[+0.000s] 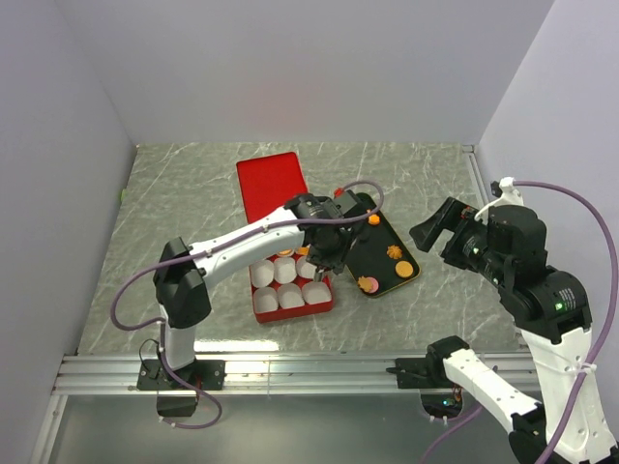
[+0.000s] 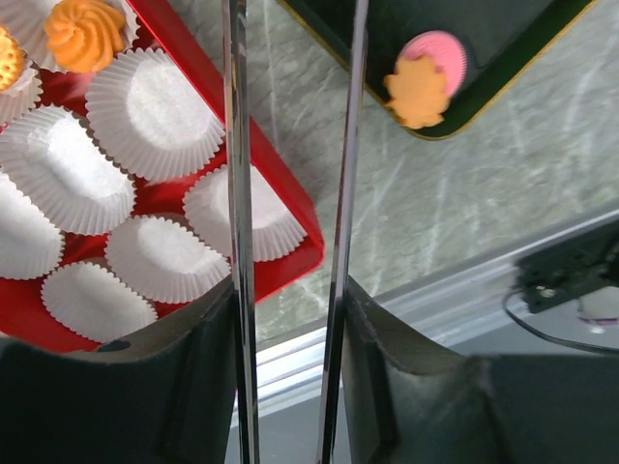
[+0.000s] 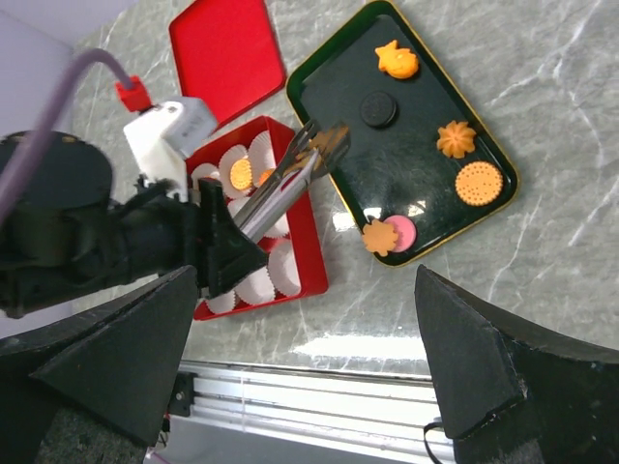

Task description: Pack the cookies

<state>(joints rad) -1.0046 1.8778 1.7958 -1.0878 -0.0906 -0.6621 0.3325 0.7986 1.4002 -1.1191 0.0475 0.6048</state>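
Left jaws clamped on tongs (image 3: 280,184); tips empty, held aloft near red box (image 3: 311,261). Cookies lying on black tray (image 3: 426,97). Right jaws apart, idle.

Left arm (image 1: 247,237) overhangs red box (image 1: 290,313); black tray's (image 3: 416,145) right side unobstructed.

The left arm (image 1: 242,242) reaches forward and right from its base, wrist bent downward. Its claw (image 3: 319,150) has long thin fingers drawn nearly together, with no cookie at the tips. The right arm (image 1: 542,300) stands raised at the side, with its claw (image 1: 435,220) spread wide above the bench.
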